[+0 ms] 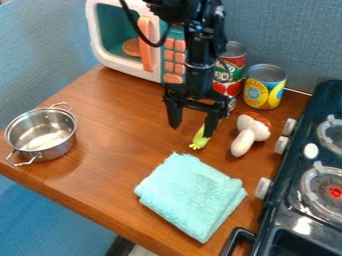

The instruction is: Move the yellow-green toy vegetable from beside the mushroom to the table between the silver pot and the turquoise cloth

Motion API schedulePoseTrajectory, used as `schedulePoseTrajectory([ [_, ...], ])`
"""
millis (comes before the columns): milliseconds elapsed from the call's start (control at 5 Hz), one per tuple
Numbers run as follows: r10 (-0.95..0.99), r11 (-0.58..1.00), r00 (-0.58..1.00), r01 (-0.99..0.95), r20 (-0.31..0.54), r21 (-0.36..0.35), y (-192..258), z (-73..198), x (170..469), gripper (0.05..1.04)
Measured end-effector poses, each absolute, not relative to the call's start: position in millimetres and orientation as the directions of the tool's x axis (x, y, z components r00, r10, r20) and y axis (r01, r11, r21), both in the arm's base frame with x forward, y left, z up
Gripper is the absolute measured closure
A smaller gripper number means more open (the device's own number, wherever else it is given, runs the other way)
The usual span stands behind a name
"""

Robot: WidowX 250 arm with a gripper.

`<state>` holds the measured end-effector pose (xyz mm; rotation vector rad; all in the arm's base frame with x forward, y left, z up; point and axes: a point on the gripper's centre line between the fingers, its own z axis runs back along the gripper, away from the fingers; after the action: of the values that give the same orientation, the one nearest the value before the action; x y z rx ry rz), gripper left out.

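The black gripper (193, 121) hangs over the middle of the wooden counter, its two fingers apart with a gap between them. Just behind and below the finger on the right of the view lies a small green and yellow toy vegetable (200, 138), partly hidden by that finger; whether they touch I cannot tell. To the right lies a toy mushroom (250, 134) with a brown cap and white stem. A folded turquoise cloth (192, 196) is spread in front of the gripper. At the counter's left edge stands a shiny metal pot (41, 132) with two handles.
Behind the arm stands a white and teal toy microwave (120, 67) with orange buttons. A red and green can (230, 70) and a yellow and blue can (264, 87) stand at the back right. A dark toy stove (294, 200) with white knobs borders the counter's right side.
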<state>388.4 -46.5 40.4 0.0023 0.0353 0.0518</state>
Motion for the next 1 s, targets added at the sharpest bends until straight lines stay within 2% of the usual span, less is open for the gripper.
schedulePoseTrajectory([
  [400, 0.027, 1.0, 0.999, -0.027, -0.044, 0.016, -55.5, 30.5, 395.8, 0.082],
  [600, 0.052, 0.998, 0.997, -0.05, -0.062, 0.034, -53.4, 24.8, 396.0, 0.133],
  [800, 0.075, 0.996, 0.994, -0.071, -0.076, 0.059, -49.9, 22.0, 393.9, 0.412],
  [1000, 0.071, 0.996, 0.996, -0.067, -0.063, 0.05, -50.5, 21.4, 395.6, 0.56],
])
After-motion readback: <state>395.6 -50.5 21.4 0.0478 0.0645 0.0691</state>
